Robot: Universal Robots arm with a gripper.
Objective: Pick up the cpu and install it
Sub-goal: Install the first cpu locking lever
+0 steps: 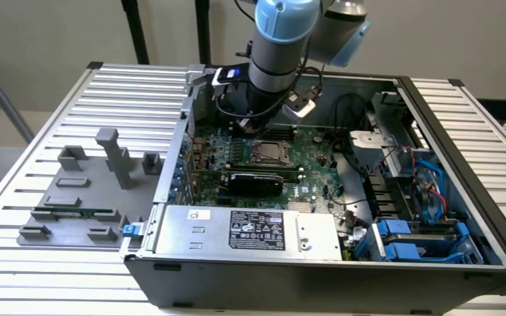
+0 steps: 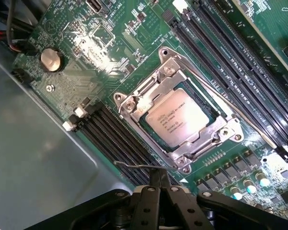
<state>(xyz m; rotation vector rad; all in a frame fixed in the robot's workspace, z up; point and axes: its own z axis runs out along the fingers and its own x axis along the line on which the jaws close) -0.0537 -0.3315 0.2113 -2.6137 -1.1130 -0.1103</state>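
- The cpu, a small flat square chip with a silvery-grey metal top plate, lies inside the metal-rimmed socket frame on the green motherboard; I see it in the exterior view too.
- I judge it light, stiff and smooth-topped, with a fragile underside; I would take it by opposite edges only.
- My gripper hangs above the board just beside the socket, its black fingers pressed together, holding nothing.
- A thin wire lever passes just ahead of the fingertips; whether they touch it I cannot tell.
- Around it stands the open grey computer case on the slatted table.
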